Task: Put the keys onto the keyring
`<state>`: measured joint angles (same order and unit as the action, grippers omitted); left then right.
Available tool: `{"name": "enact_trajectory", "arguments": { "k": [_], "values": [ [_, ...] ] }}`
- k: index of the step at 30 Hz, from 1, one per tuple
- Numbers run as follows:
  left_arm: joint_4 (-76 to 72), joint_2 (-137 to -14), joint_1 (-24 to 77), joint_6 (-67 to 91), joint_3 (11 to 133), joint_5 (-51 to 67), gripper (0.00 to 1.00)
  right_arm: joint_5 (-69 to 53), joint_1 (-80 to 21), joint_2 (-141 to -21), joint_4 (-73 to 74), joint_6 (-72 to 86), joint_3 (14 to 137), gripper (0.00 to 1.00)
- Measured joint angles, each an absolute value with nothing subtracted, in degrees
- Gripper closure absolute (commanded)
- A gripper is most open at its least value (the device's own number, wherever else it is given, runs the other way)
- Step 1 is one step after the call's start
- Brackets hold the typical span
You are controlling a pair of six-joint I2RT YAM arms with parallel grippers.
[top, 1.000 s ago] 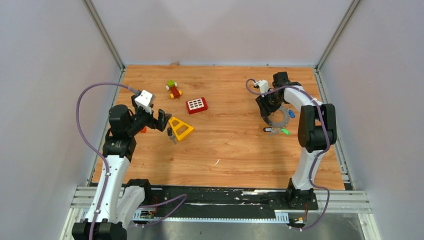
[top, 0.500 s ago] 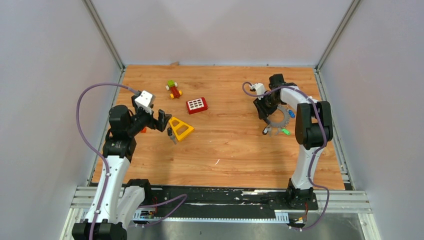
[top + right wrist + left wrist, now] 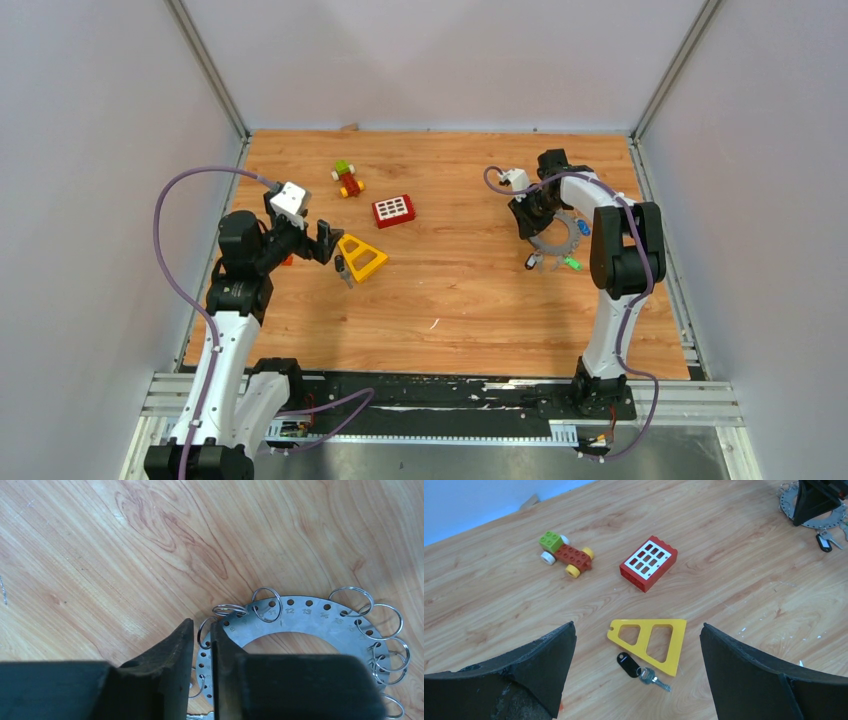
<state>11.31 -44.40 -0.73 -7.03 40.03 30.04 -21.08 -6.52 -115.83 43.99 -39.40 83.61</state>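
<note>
The right claw (image 3: pixel 202 630) is still slightly open around a small loop (image 3: pixel 199 636) at the rim of the keyring (image 3: pixel 300 615), which is spread rightward of its tips. The left claw (image 3: pixel 638 632) is held wide and empty, and a key (image 3: pixel 626 661) is seen below its gap.

Left pincer (image 3: pixel 636 630) gapes wide open, right pincer (image 3: pixel 201 630) stands nearly closed.

Grey keyring (image 3: pixel 300 615) (numbered holes along its band) flat on the table (image 3: pixel 450 300), coloured-head keys (image 3: pixel 572 264) at its outer edge.
</note>
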Motion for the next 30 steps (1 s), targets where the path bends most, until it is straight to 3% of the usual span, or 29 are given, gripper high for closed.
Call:
{"name": "enact_trajectory", "arguments": {
  "k": [3,10,18,23,30],
  "values": [
    [11.3,-44.4,-0.7,-7.0,40.0,30.2,0.00,-20.5,-6.5,-115.7,44.1,-40.1,83.6,0.72],
    [11.3,-43.9,-0.7,-7.0,40.0,30.2,0.00,-19.4,-6.5,-115.0,44.4,-41.3,83.6,0.75],
    [11.3,-43.9,-0.7,-7.0,40.0,30.2,0.00,-18.5,-6.6,-115.0,44.5,-42.2,83.6,0.84],
    [11.3,-43.9,-0.7,-7.0,40.0,30.4,0.00,-18.1,-6.6,-115.0,44.5,-42.6,83.6,1.00],
    [10.5,-44.0,-0.7,-7.1,40.0,31.8,0.00,-22.6,-6.6,-111.6,47.5,-45.8,82.8,1.00]
  ]
}}
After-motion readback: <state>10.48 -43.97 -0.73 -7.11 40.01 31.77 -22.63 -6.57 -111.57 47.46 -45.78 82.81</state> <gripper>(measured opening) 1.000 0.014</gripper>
